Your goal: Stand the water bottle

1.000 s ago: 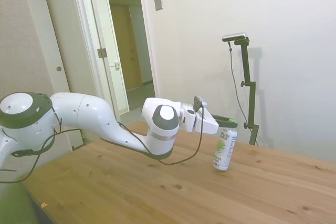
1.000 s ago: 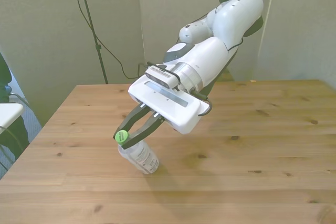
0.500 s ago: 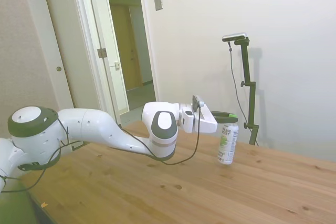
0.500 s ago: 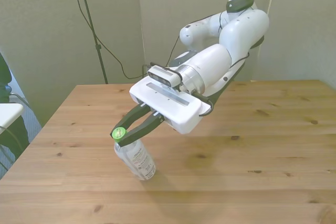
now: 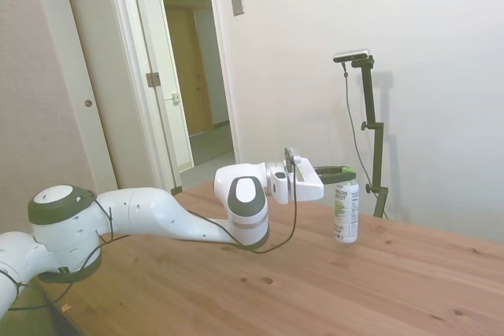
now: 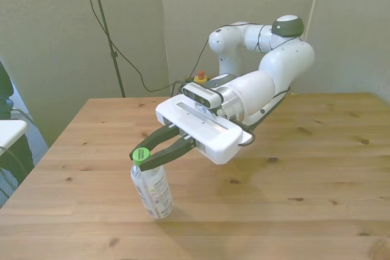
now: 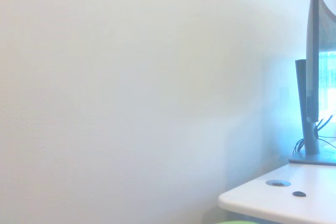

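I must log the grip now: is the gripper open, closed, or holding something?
Gripper: closed on the water bottle, at its green cap.

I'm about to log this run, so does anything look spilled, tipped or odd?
Nothing stands out. The small clear plastic water bottle with the green screw cap stands upright on the wooden table, no spill visible. The white arm's two-finger gripper is closed on the cap.

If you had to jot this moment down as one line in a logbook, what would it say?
claw: shut on water bottle's cap | water bottle: upright, base on table | release: not yet
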Controlling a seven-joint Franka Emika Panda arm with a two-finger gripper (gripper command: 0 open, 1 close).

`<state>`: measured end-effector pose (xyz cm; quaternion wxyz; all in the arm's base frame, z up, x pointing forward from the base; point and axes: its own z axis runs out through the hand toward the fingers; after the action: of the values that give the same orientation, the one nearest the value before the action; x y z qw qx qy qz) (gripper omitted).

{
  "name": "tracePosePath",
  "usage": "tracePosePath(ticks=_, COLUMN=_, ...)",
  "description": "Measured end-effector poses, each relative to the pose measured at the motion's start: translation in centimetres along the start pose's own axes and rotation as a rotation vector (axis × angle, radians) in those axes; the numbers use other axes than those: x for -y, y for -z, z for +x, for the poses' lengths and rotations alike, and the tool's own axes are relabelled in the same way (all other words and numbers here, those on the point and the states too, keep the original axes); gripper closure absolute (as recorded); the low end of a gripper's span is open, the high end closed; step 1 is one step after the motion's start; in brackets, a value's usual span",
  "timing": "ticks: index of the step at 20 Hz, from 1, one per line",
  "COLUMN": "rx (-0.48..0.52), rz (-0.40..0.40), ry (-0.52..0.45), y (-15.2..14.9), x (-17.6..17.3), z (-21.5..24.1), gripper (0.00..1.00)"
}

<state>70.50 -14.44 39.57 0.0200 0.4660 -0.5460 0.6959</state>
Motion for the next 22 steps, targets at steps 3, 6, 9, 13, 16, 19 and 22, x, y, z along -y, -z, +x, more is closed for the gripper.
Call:
tracePosePath(ticks=3, rx=-0.002, rz=0.0, ry=0.002, y=0.0, x=-0.2, z=-0.1, gripper=1.0)
tracePosePath(ticks=6, rx=-0.004, rz=-0.001, ry=0.003, y=-0.1, x=-0.4, z=-0.3, gripper=1.0)
tracePosePath(ticks=9, rx=-0.006, rz=-0.002, ry=0.007, y=-0.2, x=-0.7, z=-0.5, gripper=1.0)
tracePosePath(ticks=13, rx=-0.008, rz=-0.003, ry=0.014, y=-0.3, x=-1.2, z=-0.9, gripper=1.0)
tracePosePath(ticks=16, rx=-0.012, rz=-0.006, ry=0.016, y=-0.5, x=-1.6, z=-1.0, gripper=1.0)
tracePosePath(ticks=19, rx=-0.017, rz=-0.012, ry=0.011, y=-0.6, x=-2.0, z=-0.8, gripper=1.0)
tracePosePath(ticks=22, rx=-0.021, rz=-0.015, ry=0.01, y=-0.7, x=-2.2, z=-0.6, gripper=0.0)
